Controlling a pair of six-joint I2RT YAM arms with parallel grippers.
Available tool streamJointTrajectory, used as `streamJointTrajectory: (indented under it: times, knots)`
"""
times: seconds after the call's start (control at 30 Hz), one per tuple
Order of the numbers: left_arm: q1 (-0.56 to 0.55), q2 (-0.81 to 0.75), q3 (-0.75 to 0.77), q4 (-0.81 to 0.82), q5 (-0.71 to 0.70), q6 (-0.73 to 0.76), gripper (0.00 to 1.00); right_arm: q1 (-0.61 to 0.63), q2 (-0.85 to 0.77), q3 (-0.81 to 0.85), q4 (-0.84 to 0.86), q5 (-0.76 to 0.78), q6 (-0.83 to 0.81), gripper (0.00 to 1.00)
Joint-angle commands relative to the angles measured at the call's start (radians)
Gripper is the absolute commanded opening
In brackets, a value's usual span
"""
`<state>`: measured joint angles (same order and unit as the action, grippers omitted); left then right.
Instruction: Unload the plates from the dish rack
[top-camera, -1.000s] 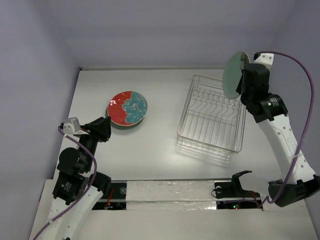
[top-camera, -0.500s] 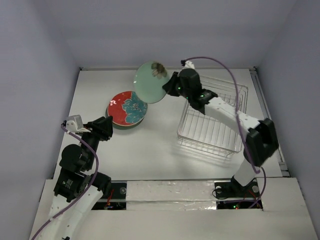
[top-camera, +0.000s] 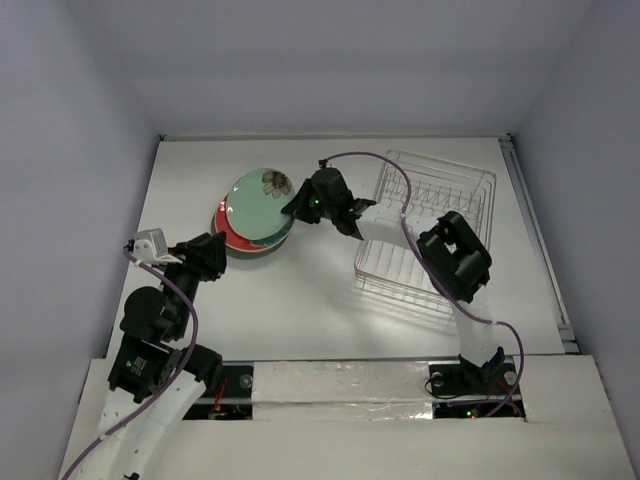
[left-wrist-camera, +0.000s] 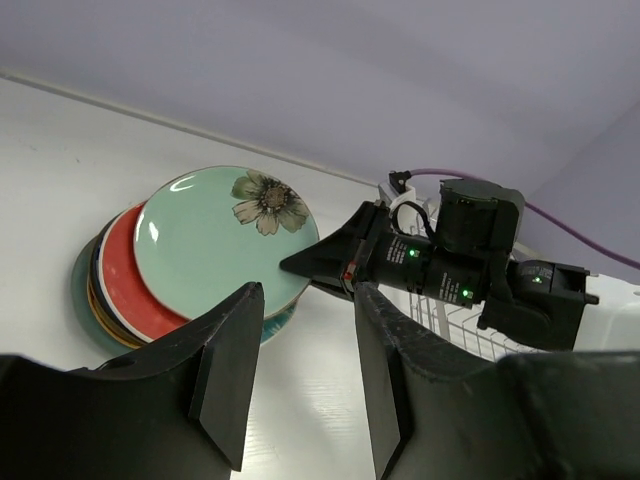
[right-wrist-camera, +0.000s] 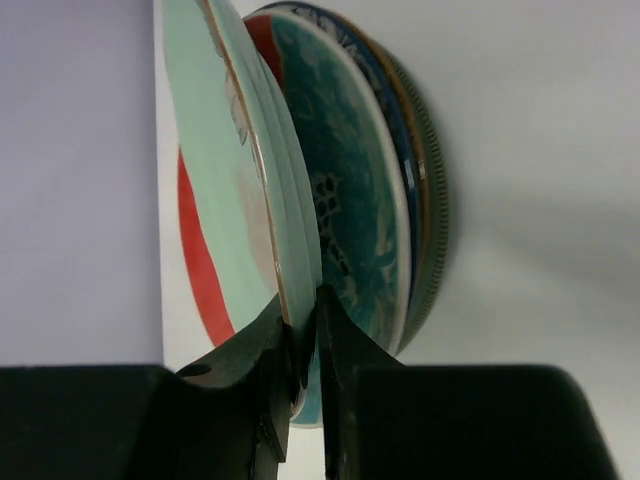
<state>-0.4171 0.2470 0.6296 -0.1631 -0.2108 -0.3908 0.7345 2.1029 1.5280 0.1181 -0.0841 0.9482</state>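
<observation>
At the near left, the left gripper hovers over the white tabletop, pointing at the plates. Its jaws stand moderately apart with nothing between them.

Just beyond it, toward the far left, sits the stack of plates: a red-and-teal flowered plate on top, with blue-patterned, tan and teal rims below. Over that lies a round, glazed pale green plate with a brown flower near its far rim, offset to the right. The right gripper pinches its right rim between narrow jaws. The right wrist view shows the plate's far side resting on the stack. Whether the gripped edge already rests there is hard to tell.

The plate looks stiff, smooth and breakable, and heavy enough to lever against a thin rim pinch. A deep hold on the rim and a gentle set-down would suit it.

At the right stands the silver wire dish rack, with no plates visible in it. Bare tabletop lies between stack and rack, giving the right arm room to draw back. The left gripper is close to the stack's near edge.
</observation>
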Motion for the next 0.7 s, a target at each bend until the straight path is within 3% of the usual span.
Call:
streamJointTrajectory:
  times: [0.0, 0.13, 0.2, 0.43, 0.57, 0.67]
  knots:
    - [0.005, 0.012, 0.001, 0.033, 0.004, 0.0, 0.38, 0.031, -0.027, 0.07, 0.218, -0.051, 0.077, 0.17]
    - [0.014, 0.012, 0.001, 0.033, 0.004, 0.0, 0.39, 0.051, -0.021, 0.054, 0.175, -0.06, 0.051, 0.38]
    - [0.014, 0.011, 0.002, 0.033, 0.004, 0.0, 0.39, 0.051, -0.035, 0.044, 0.12, -0.057, 0.011, 0.42]
    - [0.014, 0.003, 0.001, 0.031, 0.004, 0.0, 0.39, 0.071, -0.122, 0.026, -0.13, 0.015, -0.187, 0.85]
    - [0.014, -0.002, 0.004, 0.031, 0.004, -0.002, 0.42, 0.08, -0.216, -0.017, -0.253, 0.119, -0.308, 0.98]
    - [0.014, 0.0, 0.002, 0.028, 0.004, -0.003, 0.48, 0.08, -0.298, -0.044, -0.325, 0.184, -0.363, 1.0]
